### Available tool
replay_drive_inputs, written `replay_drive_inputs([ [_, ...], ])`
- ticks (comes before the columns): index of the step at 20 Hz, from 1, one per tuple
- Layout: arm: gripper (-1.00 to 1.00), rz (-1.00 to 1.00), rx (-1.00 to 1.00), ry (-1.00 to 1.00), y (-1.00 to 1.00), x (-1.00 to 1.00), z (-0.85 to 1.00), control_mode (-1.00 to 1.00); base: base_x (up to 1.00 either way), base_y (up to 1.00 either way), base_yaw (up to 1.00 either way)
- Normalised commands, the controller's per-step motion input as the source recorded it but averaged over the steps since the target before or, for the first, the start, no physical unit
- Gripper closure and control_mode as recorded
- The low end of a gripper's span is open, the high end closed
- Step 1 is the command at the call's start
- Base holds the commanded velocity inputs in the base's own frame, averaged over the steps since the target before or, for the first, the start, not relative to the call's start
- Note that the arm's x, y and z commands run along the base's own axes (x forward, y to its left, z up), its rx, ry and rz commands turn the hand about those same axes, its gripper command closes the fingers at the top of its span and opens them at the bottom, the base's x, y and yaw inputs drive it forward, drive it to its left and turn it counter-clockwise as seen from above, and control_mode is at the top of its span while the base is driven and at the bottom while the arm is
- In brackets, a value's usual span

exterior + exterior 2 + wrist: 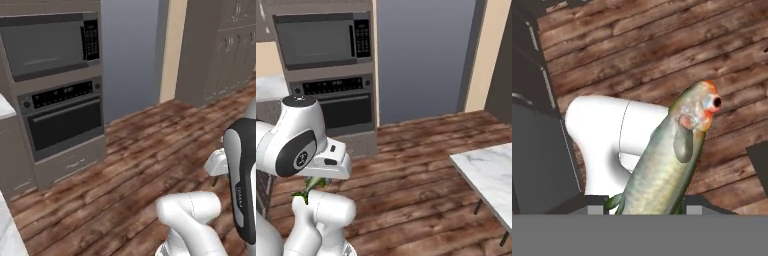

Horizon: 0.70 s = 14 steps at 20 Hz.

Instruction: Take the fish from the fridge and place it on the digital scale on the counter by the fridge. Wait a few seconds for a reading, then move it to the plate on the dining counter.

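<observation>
Fish [667, 165]: slender olive-green body with a paler, silvery flank, a reddish-orange snout, a round dark eye and a small grey side fin; its mid-body sits between the jaws of the gripper [646, 202], which pinch it, head pointing away from the hand. From the right base view a green sliver of the fish [312, 187] shows beneath the hand, above the wooden floor [421, 175]. Marble worktop [488, 175] at right; microwave [47, 45] and wall oven [62, 120] beyond.
</observation>
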Motion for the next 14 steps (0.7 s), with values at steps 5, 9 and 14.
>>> replay_drive_inputs([
  [5, 1.0, 0.0, 0.0, 0.0, 0.0, 0.0, 0.0, 1.0, 1.0, 0.19, -0.28],
  [9, 1.0, 0.0, 0.0, 0.0, 0.0, 0.0, 0.0, 1.0, 1.0, 0.16, -0.3],
  [14, 1.0, 0.0, 0.0, 0.0, 0.0, 0.0, 0.0, 1.0, 1.0, 0.09, -0.34],
])
